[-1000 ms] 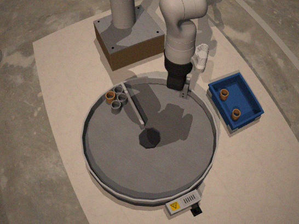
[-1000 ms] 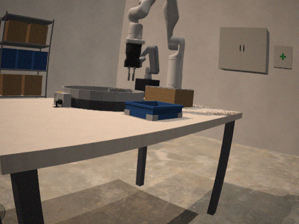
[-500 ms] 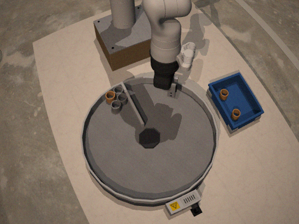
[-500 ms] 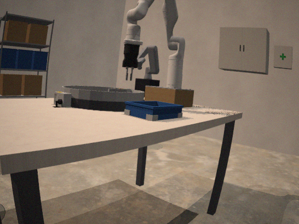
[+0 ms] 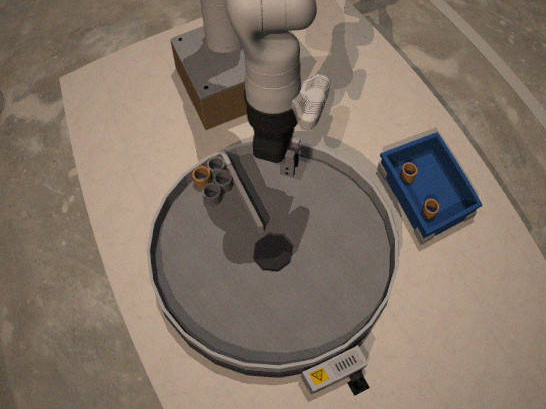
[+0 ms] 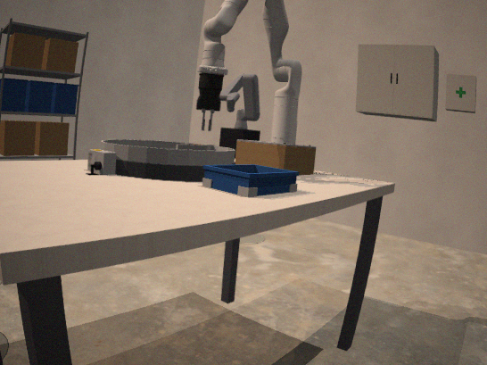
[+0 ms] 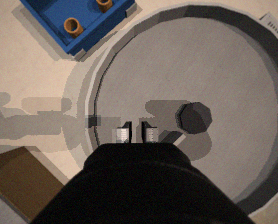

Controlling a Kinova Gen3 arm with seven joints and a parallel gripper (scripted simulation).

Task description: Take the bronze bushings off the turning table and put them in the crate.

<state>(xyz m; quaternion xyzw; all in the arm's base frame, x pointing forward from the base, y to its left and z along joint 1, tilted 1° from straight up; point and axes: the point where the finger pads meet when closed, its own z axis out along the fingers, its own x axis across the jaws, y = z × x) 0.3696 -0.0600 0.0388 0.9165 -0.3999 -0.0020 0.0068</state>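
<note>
My gripper (image 5: 290,172) (image 6: 207,129) (image 7: 136,129) is partly open, with nothing between its fingers. It hangs high above the rear part of the turning table (image 5: 325,291) (image 6: 156,158) (image 7: 215,60). One bronze bushing (image 5: 201,184) stands upright near the table's rear left wall, close beside three grey steel bushings (image 5: 216,166) (image 5: 224,182) (image 5: 212,196). This group is outside the wrist view. The blue crate (image 5: 452,220) (image 6: 268,185) (image 7: 107,31) holds two upright bronze bushings (image 5: 409,178) (image 5: 430,214) (image 7: 73,32) (image 7: 104,7).
A straight bar (image 5: 243,191) runs inward on the turning table, just right of the bushing group. A dark hub (image 5: 273,252) (image 7: 195,118) is at the table's centre. A raised wall rings the table. A small control box (image 5: 335,369) (image 6: 103,161) sits at its front edge.
</note>
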